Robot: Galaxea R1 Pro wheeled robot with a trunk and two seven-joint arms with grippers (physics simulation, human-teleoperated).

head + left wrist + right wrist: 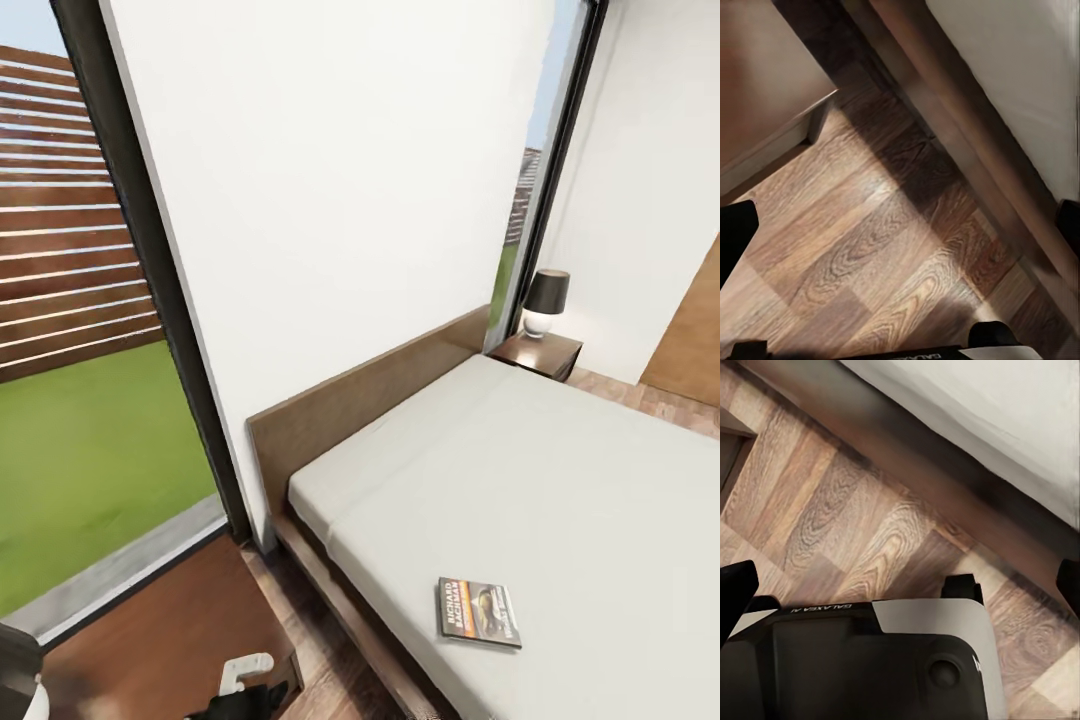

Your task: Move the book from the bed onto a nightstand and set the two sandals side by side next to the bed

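The book (478,611) lies flat on the bed (560,480) near its edge, well apart from both jaws, which hang open and empty above the wood floor (870,247).

Off-white bed (560,480) on brown frame, dark orange-banded book (478,611), wood-grain plank floor (870,247)

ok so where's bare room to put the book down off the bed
The near nightstand, between the window and the bed, has bare room on its brown top beside a lamp. The far nightstand is crowded by a lamp. The book lies near the mattress edge.
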